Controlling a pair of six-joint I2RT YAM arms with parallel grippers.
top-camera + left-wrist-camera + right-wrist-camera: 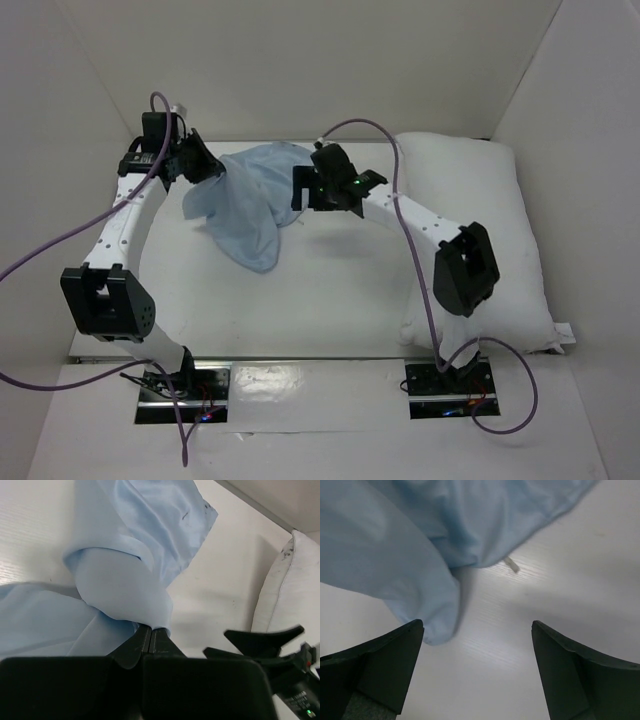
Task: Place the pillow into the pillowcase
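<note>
The light blue pillowcase (255, 205) hangs limp and wrinkled over the middle of the table, lifted at its left edge. My left gripper (207, 166) is shut on that edge, and the cloth bunches right at the closed fingertips (151, 628). My right gripper (299, 190) hovers at the cloth's right side with its jaws wide open (477, 625) and only bare table between them. A fold of the pillowcase (420, 525) droops beside its left finger (395, 655). The white pillow (490, 230) lies along the right side of the table, partly under the right arm, and its edge (295, 590) shows in the left wrist view.
White walls (300, 70) enclose the table at the back and both sides. The right gripper's black fingers (265, 640) show in the left wrist view, near the pillow. Purple cables (60, 250) loop off both arms.
</note>
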